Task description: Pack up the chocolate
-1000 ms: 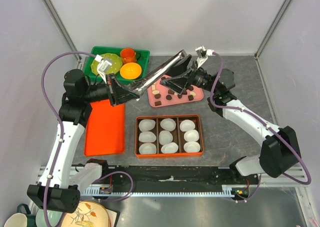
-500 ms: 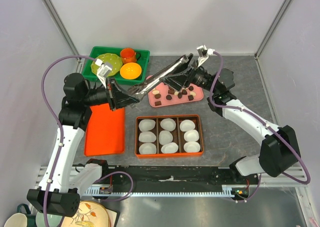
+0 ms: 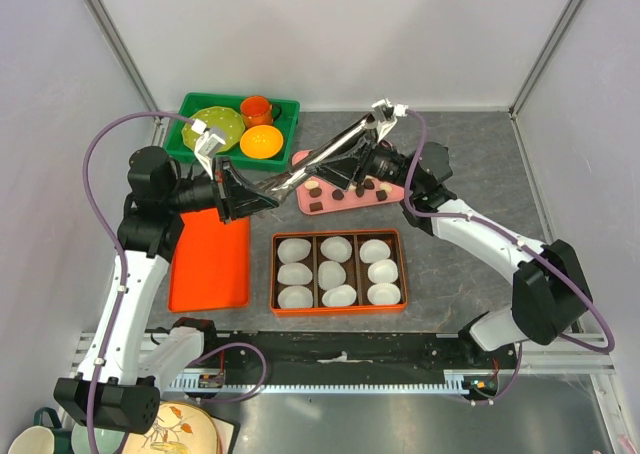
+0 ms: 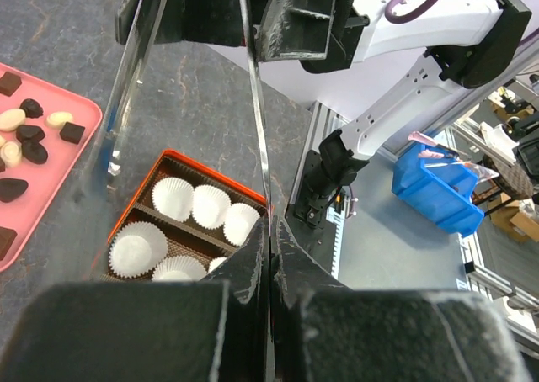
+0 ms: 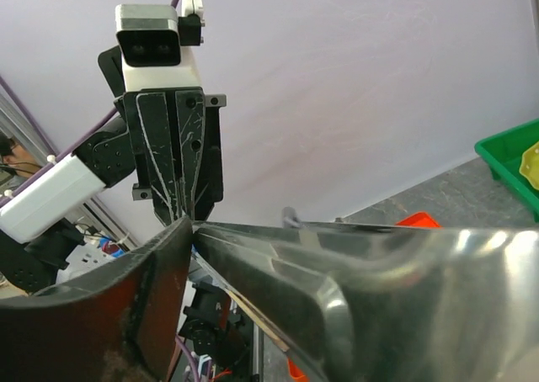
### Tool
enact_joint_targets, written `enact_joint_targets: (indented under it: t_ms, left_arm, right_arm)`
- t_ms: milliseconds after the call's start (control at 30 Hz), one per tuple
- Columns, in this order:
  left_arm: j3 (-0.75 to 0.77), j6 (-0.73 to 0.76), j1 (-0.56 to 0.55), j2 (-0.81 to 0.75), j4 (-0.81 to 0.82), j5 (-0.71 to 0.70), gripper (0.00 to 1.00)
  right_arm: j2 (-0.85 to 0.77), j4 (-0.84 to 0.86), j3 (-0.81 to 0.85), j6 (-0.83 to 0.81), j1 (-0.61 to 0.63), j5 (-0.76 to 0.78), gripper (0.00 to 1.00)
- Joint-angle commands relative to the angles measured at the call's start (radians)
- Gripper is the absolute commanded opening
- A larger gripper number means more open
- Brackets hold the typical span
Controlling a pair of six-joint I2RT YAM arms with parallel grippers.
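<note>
Over the chocolate (image 4: 34,151) on the pink tray (image 4: 84,117), the clear lid (image 3: 318,155) runs slanting from left pincer (image 4: 269,230) to right pincer (image 5: 192,226), the left pinching it, the right closing on it.

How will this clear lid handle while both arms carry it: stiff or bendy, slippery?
The lid looks like thin see-through plastic, so it is probably light and somewhat bendy. Pinched at one end by the left gripper, with the right gripper closing on the other, it may bow if they move unevenly. Its glossy surface suggests it could slip in a loose pinch.
</note>
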Motion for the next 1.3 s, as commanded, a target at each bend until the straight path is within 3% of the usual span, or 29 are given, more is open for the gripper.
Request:
enact_joint_targets:
  t_ms: [0,300,533,633,733,800,833,967,1067,1267]
  left_arm:
    - [0.003,0.051,-0.002,-0.004,-0.002,0.024,0.02]
    - [-0.007,0.06,-0.003,-0.011,-0.014,0.027,0.02]
    - [0.014,0.106,-0.003,-0.01,-0.062,0.015,0.04]
    - [0.037,0.152,-0.003,-0.011,-0.115,0.006,0.18]
    - [0.083,0.226,-0.003,-0.007,-0.227,-0.043,0.54]
    - [0.129,0.273,-0.003,-0.004,-0.314,-0.097,0.69]
    - [0.143,0.315,-0.003,-0.002,-0.341,-0.117,0.95]
    - [0.204,0.381,-0.002,-0.005,-0.414,-0.333,0.99]
    - [0.197,0.458,-0.002,-0.022,-0.431,-0.389,0.99]
    - [0.177,0.527,-0.002,0.004,-0.453,-0.325,0.99]
  right_arm:
    - [0.017,0.088,0.027,0.01,0.025,-0.035,0.68]
    - [-0.019,0.139,-0.008,0.03,0.026,0.017,0.4]
    - [-0.043,0.139,-0.041,0.024,0.026,0.027,0.27]
    - [-0.074,0.079,-0.051,-0.019,0.026,0.048,0.25]
    - [-0.107,-0.007,-0.053,-0.093,0.026,0.071,0.24]
    - [-0.121,-0.048,-0.045,-0.146,0.026,0.074,0.24]
    - [-0.135,-0.093,-0.038,-0.165,0.026,0.071,0.24]
    - [-0.175,-0.219,-0.021,-0.263,0.028,0.064,0.24]
    - [-0.206,-0.265,-0.025,-0.295,0.028,0.051,0.24]
    - [-0.236,-0.338,-0.021,-0.34,0.029,0.034,0.25]
